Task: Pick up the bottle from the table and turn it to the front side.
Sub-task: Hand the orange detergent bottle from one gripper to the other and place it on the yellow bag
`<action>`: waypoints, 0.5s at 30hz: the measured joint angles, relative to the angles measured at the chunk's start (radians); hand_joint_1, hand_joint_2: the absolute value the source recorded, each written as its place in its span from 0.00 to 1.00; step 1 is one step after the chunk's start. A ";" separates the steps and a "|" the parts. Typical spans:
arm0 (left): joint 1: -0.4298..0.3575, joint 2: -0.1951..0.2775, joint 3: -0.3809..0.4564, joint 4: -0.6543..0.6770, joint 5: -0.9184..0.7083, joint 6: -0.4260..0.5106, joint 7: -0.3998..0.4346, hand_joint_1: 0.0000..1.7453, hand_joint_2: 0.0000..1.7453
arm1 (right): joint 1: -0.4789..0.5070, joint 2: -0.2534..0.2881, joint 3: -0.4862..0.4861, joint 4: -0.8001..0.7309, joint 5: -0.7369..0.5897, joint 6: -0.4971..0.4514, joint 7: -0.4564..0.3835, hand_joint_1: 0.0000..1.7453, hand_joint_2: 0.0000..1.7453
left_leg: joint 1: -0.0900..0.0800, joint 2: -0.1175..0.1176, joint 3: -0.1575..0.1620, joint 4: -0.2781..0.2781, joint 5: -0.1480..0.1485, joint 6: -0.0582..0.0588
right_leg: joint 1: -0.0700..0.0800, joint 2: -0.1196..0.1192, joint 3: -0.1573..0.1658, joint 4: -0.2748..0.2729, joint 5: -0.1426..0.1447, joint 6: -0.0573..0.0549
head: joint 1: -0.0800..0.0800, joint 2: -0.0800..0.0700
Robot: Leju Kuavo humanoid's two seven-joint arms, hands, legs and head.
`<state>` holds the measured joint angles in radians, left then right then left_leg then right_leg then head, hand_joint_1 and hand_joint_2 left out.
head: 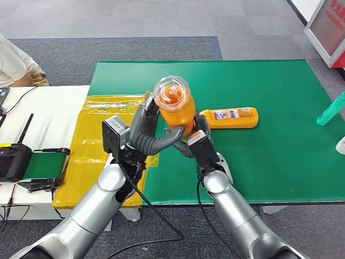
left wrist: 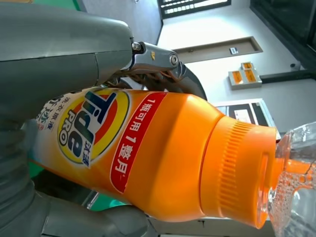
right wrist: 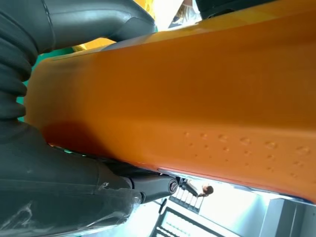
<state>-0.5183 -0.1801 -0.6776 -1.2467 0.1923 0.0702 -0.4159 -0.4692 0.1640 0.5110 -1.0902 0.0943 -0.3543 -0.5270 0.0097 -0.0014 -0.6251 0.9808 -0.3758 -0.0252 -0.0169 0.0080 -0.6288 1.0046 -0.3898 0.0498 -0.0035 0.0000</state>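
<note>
Orange detergent bottle (head: 176, 110) is up off the green mat (head: 284, 162), upright, clear cap pointing at the head camera, clamped between both hands. Left hand (head: 152, 132) wraps it from the left with the thumb across the lower body; right hand (head: 199, 137) presses from the opposite side. The two-handed hold probably lets one hand re-grip while the other turns it.

Left wrist view reads "Tide PRO" on a round logo (left wrist: 93, 123), plus a red band with white Chinese characters, so the printed face looks toward the left wrist. Right wrist view shows plain orange plastic with small raised dots, unreadable.

A second orange bottle (head: 229, 117) lies flat on the mat just beyond, label too small to read. Yellow sheet (head: 87, 145) sits on the mat's left.
</note>
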 joint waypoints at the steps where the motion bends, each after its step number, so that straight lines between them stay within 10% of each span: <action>1: -0.002 -0.001 -0.001 0.000 0.001 0.000 0.000 1.00 1.00 | 0.001 0.000 0.000 -0.003 0.001 -0.003 -0.001 1.00 1.00 | 0.000 0.000 0.000 0.000 0.000 0.000 | 0.000 0.000 0.000 0.000 0.000 0.000 | 0.000 0.000; 15: -0.011 -0.001 -0.006 0.000 0.002 -0.002 0.003 1.00 1.00 | 0.018 0.000 0.004 -0.034 0.004 -0.016 -0.007 0.91 1.00 | 0.000 0.000 0.000 0.000 0.000 0.000 | 0.000 0.000 0.000 0.000 0.000 0.000 | 0.000 0.000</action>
<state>-0.5290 -0.1812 -0.6833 -1.2468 0.1942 0.0687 -0.4131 -0.4511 0.1637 0.5154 -1.1239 0.0980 -0.3705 -0.5341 0.0097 -0.0014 -0.6251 0.9808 -0.3758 -0.0252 -0.0169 0.0080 -0.6288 1.0046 -0.3899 0.0498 -0.0036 0.0000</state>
